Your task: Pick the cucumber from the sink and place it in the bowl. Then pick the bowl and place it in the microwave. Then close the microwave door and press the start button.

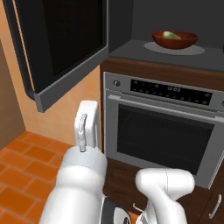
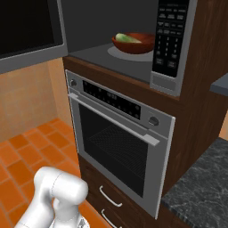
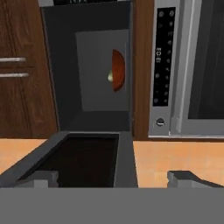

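Observation:
The reddish-brown bowl (image 1: pixel 175 40) (image 2: pixel 133 43) (image 3: pixel 118 70) sits on the floor of the microwave (image 1: pixel 175 52) (image 2: pixel 102 49) (image 3: pixel 92 65) cavity. The pale green cucumber (image 1: pixel 171 35) (image 2: pixel 127 38) (image 3: pixel 111 77) lies inside it. The microwave door (image 1: pixel 65 48) (image 2: pixel 26 31) (image 3: pixel 78 159) stands swung wide open to the left. My gripper (image 3: pixel 116 178) is open with nothing between its fingertips (image 3: pixel 186 177). It is just outside the door's edge and looks along it toward the cavity. The hand view is rolled sideways. The sink is out of view.
The microwave's button panel (image 2: pixel 171 40) is on the right of the cavity. A steel oven (image 1: pixel 162 127) (image 2: pixel 116 133) (image 3: pixel 192 65) with a bar handle sits below the microwave, with wooden drawers (image 2: pixel 109 196) under it. A dark stone counter (image 2: pixel 200 191) lies at right. Orange floor tiles (image 1: pixel 22 175) spread to the left.

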